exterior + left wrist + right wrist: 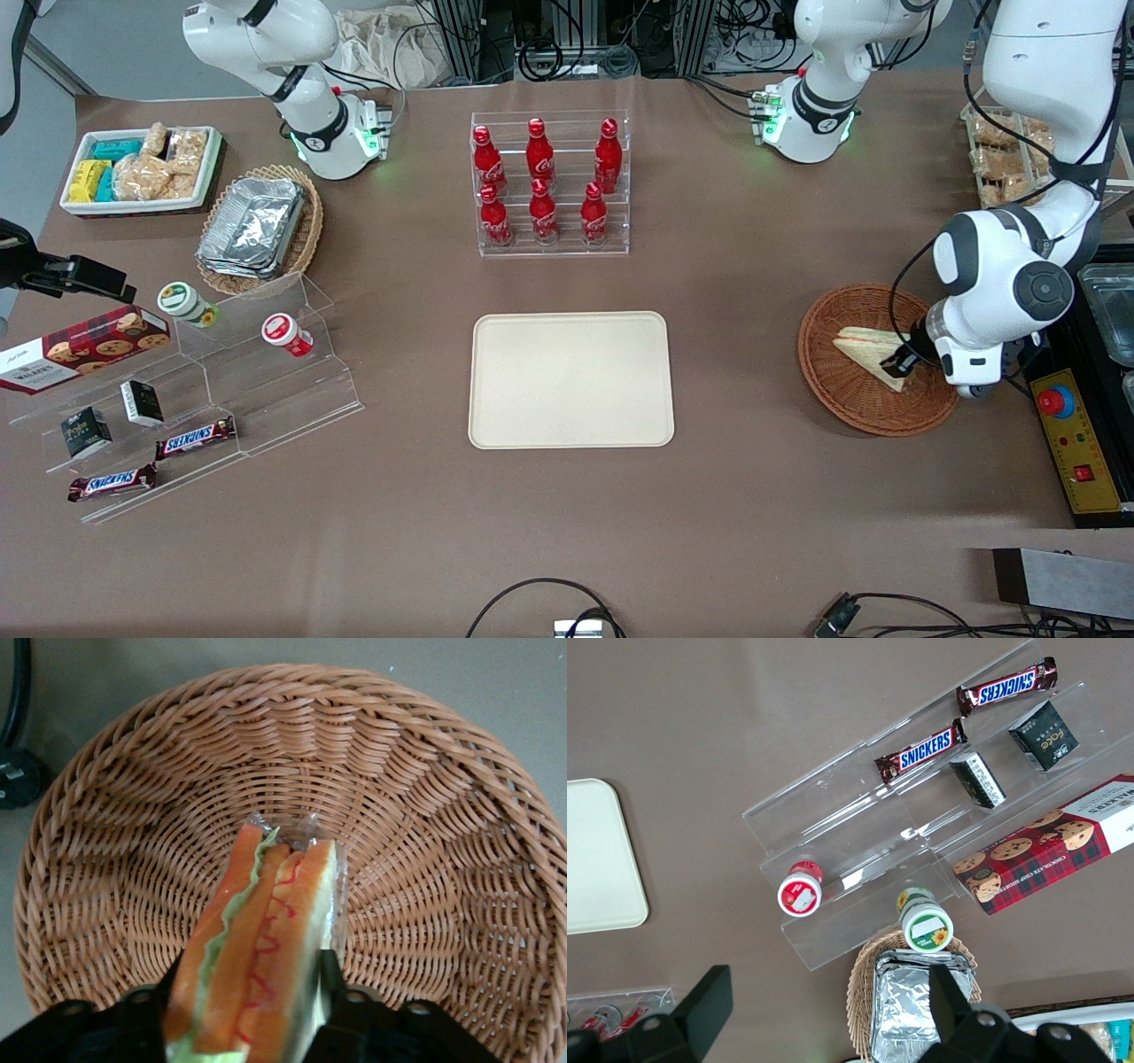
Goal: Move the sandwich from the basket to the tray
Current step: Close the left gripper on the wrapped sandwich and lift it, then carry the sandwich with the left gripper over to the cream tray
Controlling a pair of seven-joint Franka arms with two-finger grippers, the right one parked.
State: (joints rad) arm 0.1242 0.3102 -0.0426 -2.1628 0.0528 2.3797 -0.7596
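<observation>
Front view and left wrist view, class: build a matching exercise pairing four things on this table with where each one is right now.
Things:
1. sandwich
2. end effector
3. tray
4. basket

Places or states:
A. bare, on the table nearer the front camera than the bottle rack
B. lying in the basket
C. toward the working arm's end of the table
D. down in the basket, a finger on each side of the sandwich

Pairs: 1-B, 2-D, 3-A, 4-C
</observation>
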